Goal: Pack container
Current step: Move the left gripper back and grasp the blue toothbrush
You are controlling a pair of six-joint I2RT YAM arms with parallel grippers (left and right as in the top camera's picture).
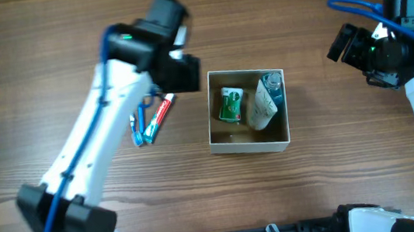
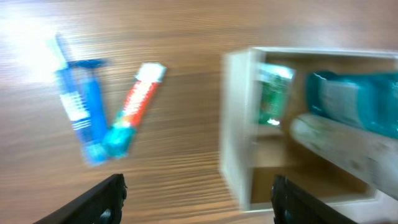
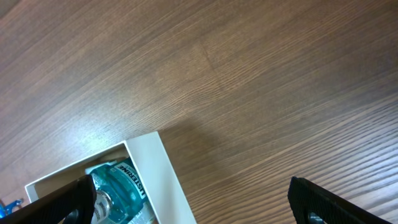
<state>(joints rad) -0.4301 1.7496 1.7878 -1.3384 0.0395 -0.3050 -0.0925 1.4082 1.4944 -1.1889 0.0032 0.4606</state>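
Container (image 1: 250, 147) sits mid-bench with a bottle (image 1: 272, 85), a tube and a green box inside. Left gripper (image 2: 198, 186) hovers just beside it, jaws spread and empty; right gripper (image 3: 191, 186), also spread, hangs near the far right corner.

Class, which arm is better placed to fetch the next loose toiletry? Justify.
Left: the open left end effector hovers by the red-and-white toothpaste tube; the right end effector sits beyond the white-walled cardboard container.
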